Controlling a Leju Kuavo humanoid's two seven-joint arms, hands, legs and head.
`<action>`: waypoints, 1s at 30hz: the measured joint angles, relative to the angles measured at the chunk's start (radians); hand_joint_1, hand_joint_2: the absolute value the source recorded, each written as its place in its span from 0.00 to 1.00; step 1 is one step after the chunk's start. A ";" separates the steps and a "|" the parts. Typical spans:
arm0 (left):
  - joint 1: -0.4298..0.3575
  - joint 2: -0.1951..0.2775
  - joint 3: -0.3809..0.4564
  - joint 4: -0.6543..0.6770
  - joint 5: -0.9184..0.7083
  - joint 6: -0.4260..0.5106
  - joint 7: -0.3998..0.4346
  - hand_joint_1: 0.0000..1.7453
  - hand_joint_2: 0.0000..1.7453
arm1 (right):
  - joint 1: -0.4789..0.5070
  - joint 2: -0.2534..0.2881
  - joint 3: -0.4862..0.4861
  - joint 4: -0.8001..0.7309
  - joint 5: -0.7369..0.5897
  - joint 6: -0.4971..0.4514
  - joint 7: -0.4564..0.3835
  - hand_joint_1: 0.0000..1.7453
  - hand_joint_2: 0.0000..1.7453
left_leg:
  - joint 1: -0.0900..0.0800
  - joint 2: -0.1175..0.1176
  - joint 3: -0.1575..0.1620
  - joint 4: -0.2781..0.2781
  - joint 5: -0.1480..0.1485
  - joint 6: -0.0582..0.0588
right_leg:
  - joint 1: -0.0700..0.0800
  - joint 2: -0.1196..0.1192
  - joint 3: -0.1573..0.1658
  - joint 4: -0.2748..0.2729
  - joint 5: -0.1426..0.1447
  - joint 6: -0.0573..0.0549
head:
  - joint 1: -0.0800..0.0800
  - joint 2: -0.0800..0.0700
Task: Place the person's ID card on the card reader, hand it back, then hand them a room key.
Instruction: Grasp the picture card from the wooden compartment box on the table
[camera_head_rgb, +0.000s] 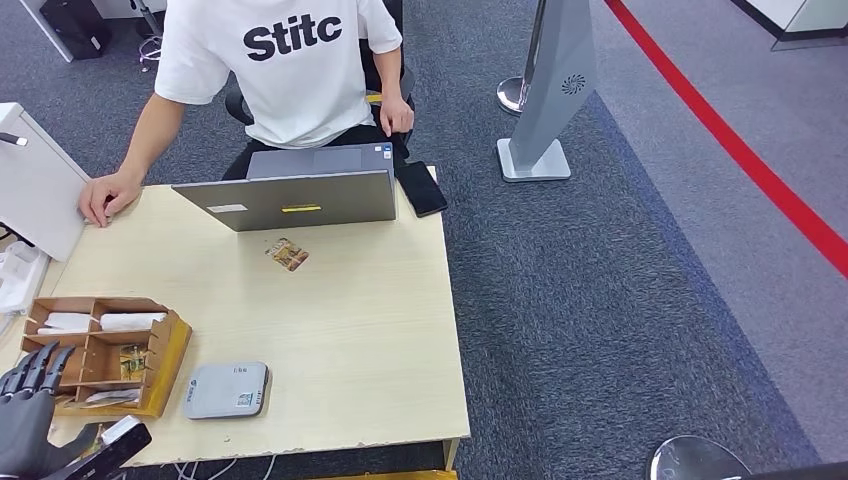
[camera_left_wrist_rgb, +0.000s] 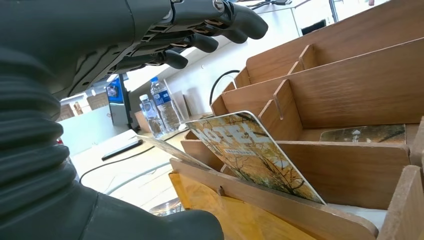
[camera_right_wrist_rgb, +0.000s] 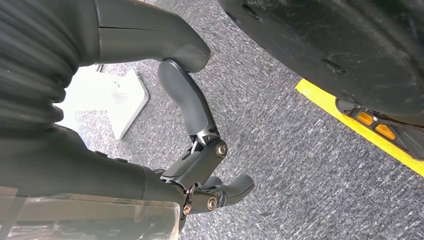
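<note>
Beside the wooden organizer (camera_head_rgb: 172, 352) holding your room key (camera_left_wrist_rgb: 252, 152), your left hand (camera_head_rgb: 28, 405) hovers, fingers (camera_left_wrist_rgb: 200, 42) spread, empty; your right hand (camera_right_wrist_rgb: 165, 150) hangs with fingers loosely apart.

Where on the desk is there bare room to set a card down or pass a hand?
Widest bare patch: the table right of the card reader, up to the card. Another lies between the wooden organizer and the laptop. The near left corner is crowded, with the left hand beside the organizer.
</note>
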 joint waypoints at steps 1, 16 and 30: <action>0.000 -0.001 0.000 0.000 0.000 0.002 0.000 0.00 1.00 | 0.000 0.000 0.000 0.000 -0.001 -0.001 0.001 0.00 1.00 | 0.000 0.000 0.000 0.000 0.000 0.000 | 0.000 0.000 0.000 0.000 0.000 0.000 | 0.000 0.000; -0.014 -0.014 -0.017 0.005 -0.003 0.009 -0.003 0.00 1.00 | -0.002 0.009 0.001 0.000 -0.003 -0.019 0.041 0.00 1.00 | 0.000 0.000 0.000 0.000 0.000 0.000 | 0.000 0.000 0.000 0.000 0.000 0.000 | 0.000 0.000; -0.014 -0.014 -0.033 0.007 0.003 0.007 0.003 0.23 1.00 | -0.002 0.009 0.001 0.000 -0.005 -0.016 0.042 0.00 1.00 | 0.000 0.000 0.000 0.000 0.000 0.000 | 0.000 0.000 0.000 0.000 0.000 0.000 | 0.000 0.000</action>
